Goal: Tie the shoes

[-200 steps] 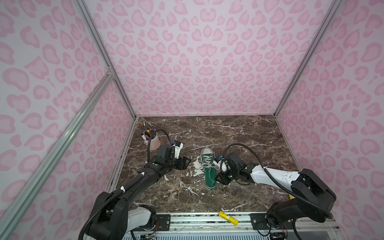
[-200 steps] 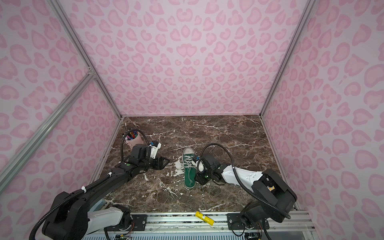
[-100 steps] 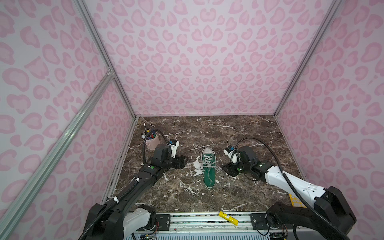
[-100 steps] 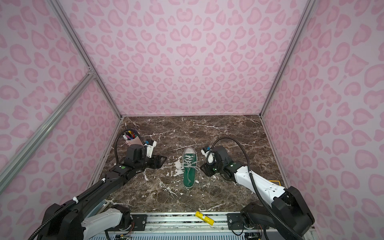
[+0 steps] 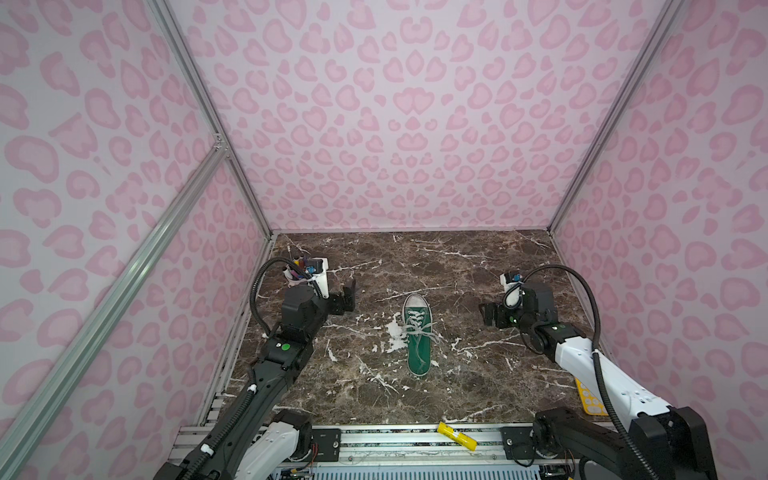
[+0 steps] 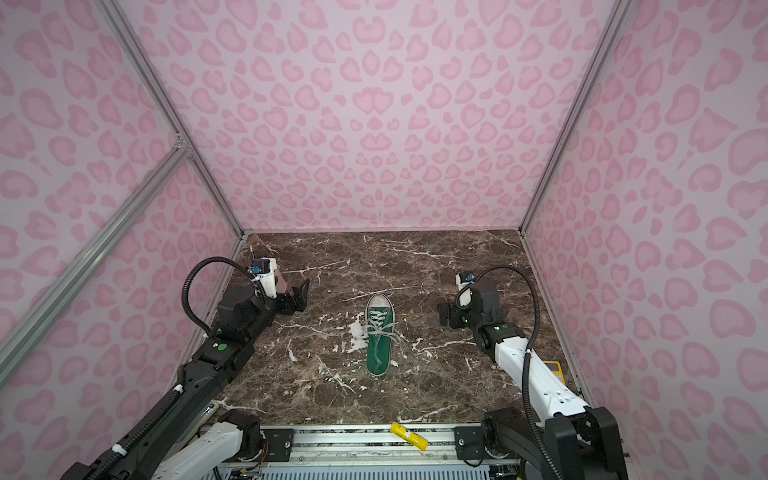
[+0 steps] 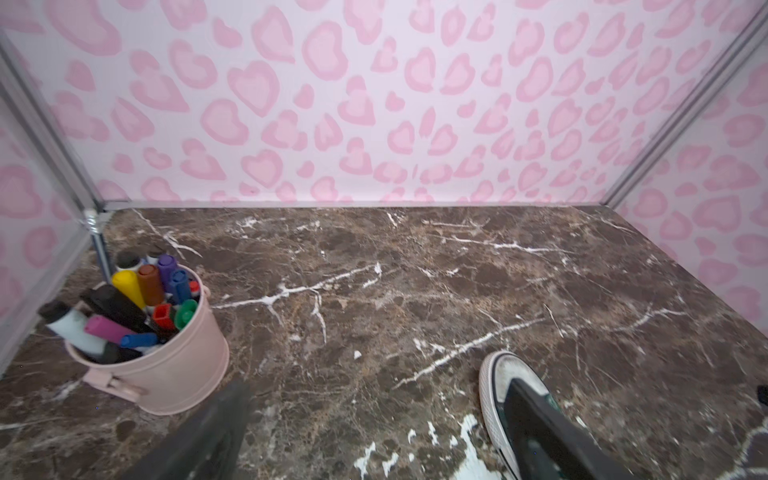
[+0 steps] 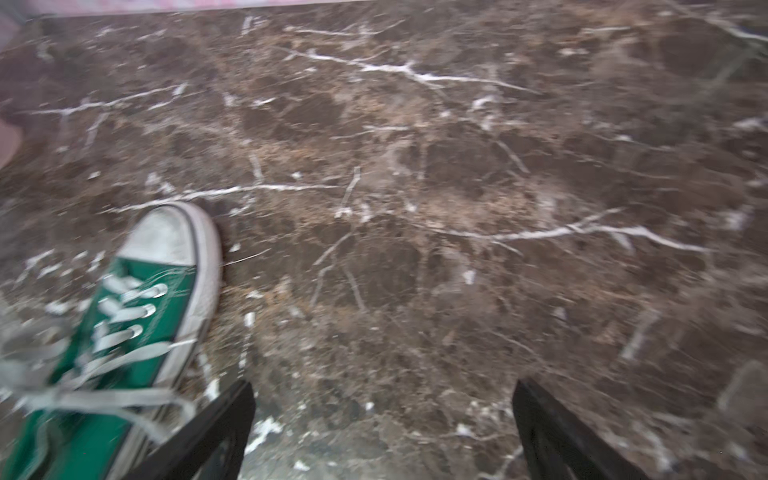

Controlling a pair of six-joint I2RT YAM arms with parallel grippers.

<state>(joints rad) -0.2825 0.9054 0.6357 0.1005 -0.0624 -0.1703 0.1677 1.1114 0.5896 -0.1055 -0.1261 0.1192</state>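
left gripper [image 5: 347, 296], right gripper [image 5: 488, 316]: jaws spread, empty, flanking sneaker [image 5: 417, 345] | laces [image 5: 415, 330] look loosely bowed | we'd regrip each side close in, pull evenly outward

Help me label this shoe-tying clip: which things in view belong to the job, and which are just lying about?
Belongs to the job:
- green sneaker
- its off-white laces
- left gripper, open
- right gripper, open

Just lying about:
- pink bucket of markers
- yellow tube at the front edge
- flat yellow item at the right edge
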